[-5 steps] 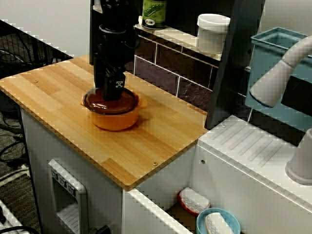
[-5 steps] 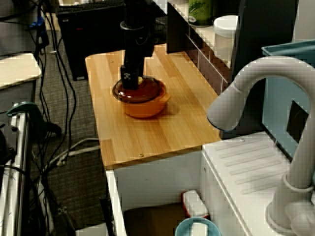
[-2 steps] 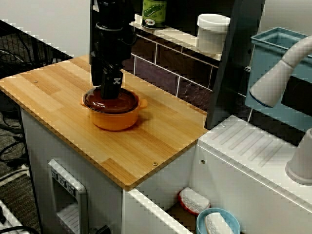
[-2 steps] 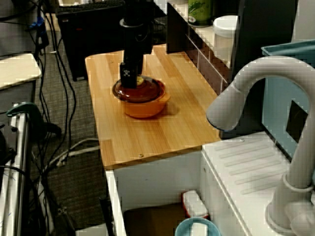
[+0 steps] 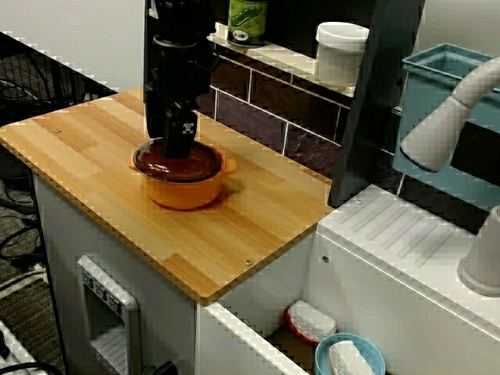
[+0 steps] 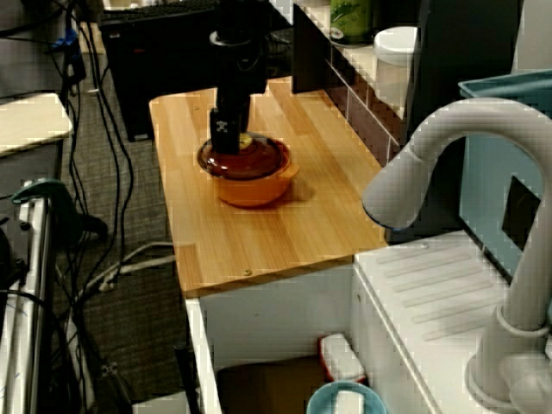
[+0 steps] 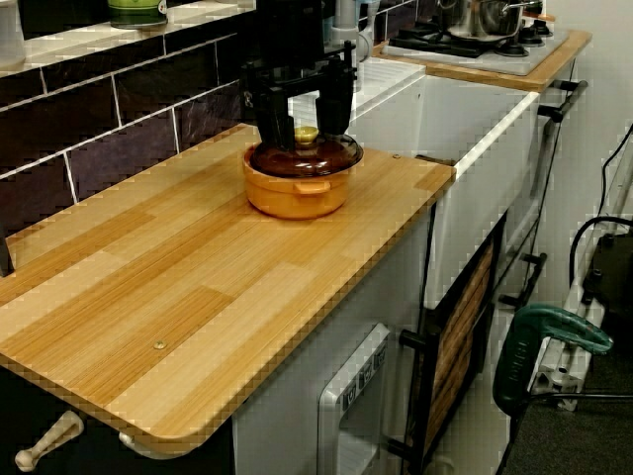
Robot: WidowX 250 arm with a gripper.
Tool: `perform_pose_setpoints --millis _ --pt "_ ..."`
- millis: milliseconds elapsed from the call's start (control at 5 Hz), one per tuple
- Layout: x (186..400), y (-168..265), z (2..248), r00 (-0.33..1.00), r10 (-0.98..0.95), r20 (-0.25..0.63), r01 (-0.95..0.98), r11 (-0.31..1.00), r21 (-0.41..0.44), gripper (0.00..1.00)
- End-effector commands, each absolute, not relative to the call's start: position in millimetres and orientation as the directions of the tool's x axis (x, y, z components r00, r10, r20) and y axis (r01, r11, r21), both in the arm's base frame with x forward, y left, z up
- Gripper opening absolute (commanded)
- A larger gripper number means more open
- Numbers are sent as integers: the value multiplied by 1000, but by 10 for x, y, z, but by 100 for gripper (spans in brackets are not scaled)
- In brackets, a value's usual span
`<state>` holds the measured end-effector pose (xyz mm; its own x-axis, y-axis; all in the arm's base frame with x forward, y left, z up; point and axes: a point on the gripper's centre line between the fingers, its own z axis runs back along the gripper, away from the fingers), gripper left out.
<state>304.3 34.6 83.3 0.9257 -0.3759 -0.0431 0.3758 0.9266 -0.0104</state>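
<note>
1. In the view from above the front corner, a black robot arm comes straight down in the upper left of the frame. Its gripper (image 5: 178,148) sits directly over an orange pot (image 5: 183,191) on a wooden tabletop (image 5: 78,148).
2. The pot stands upright near the middle of the tabletop, closer to the dark tiled back wall than to the front edge. A dark glass lid (image 5: 178,164) lies closed on it.
3. In the low view along the tabletop, the gripper (image 7: 305,129) is open. Its two black fingers (image 7: 275,124) hang down on either side of the lid's small yellow knob (image 7: 308,134). The knob sits between them with a gap on each side.
4. In that same view the fingertips reach down to about the level of the lid (image 7: 305,158). Whether they touch the glass cannot be told.
5. In the view over the faucet, the gripper (image 6: 226,147) stands at the left part of the pot (image 6: 254,185), in the upper middle of the frame.
6. A shelf above the tiles holds a green jar (image 5: 247,19) and a white container (image 5: 341,51), both well apart from the pot.
7. A white faucet (image 5: 445,117) curves in at the right edge of the frame, above a white sink area. A blue bowl (image 5: 349,355) sits low in the sink at the bottom right.
</note>
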Motion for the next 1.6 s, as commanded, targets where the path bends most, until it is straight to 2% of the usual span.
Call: perform_pose_setpoints --millis 0,400,600,1000,1200,1400 --pt "3139 323 955 929 -370 5 369 929 7 100" --pt "3150 300 905 935 -355 9 355 935 2 87" --pt "3141 301 892 939 -345 20 345 939 -3 0" --pt "3097 328 887 942 -335 33 335 942 3 0" --pt "3090 336 893 941 -337 31 338 941 2 5" --pt "3087 345 909 940 -338 32 338 941 4 100"
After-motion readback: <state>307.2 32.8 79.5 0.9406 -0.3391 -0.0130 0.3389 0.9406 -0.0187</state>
